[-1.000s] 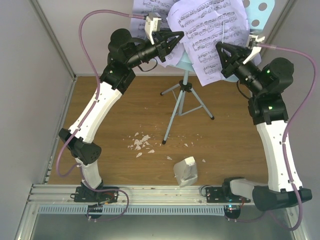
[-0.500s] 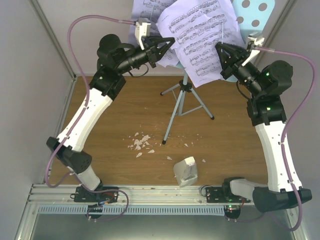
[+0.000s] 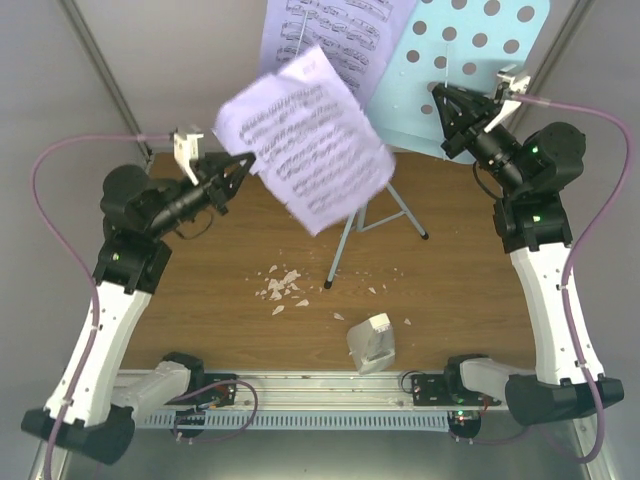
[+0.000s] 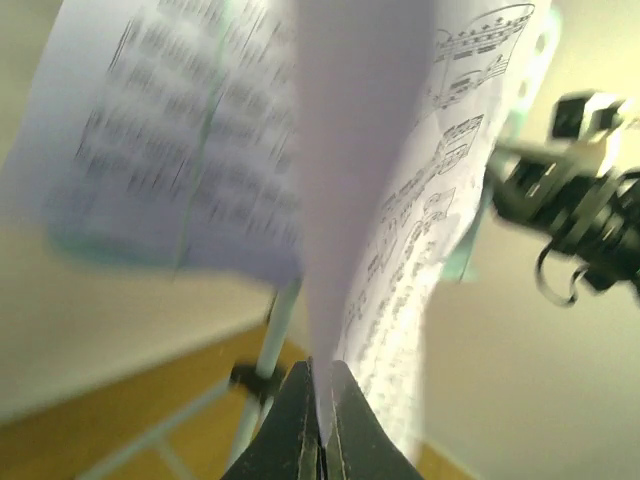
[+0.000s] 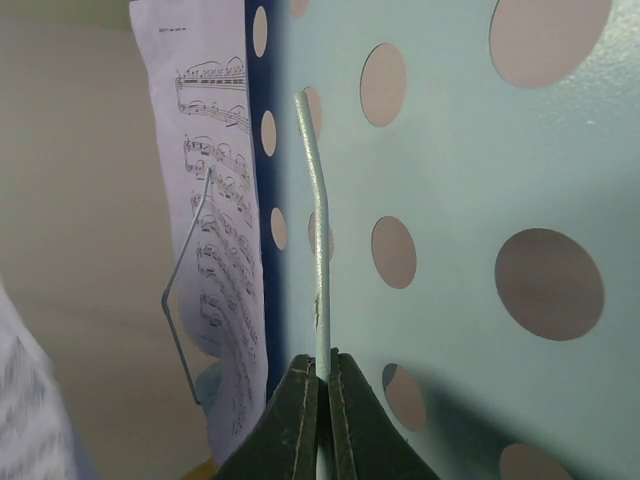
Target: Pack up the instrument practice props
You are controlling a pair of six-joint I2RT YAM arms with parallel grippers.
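My left gripper [image 3: 238, 168] is shut on the edge of a lavender-white sheet music page [image 3: 305, 140], which hangs in the air left of the music stand. In the left wrist view the page [image 4: 360, 150] rises from between the fingertips of that gripper [image 4: 322, 385]. A second page [image 3: 335, 40] rests on the left half of the pale-blue hole-punched tray [image 3: 470, 60]. My right gripper [image 3: 441, 98] is shut on the tray's thin wire page holder [image 5: 318, 230], in front of the tray [image 5: 450, 200]. The white metronome [image 3: 372, 342] lies on the table near the front.
The stand's tripod legs [image 3: 365, 215] spread over the wooden table's middle. White crumbs [image 3: 282, 285] lie scattered left of one foot. Grey walls close in on both sides, and a metal rail [image 3: 320, 385] runs along the near edge.
My left arm has swung left and back toward the near side, pulling one page off the stand. The tray's right half now shows bare. The right arm has not moved.
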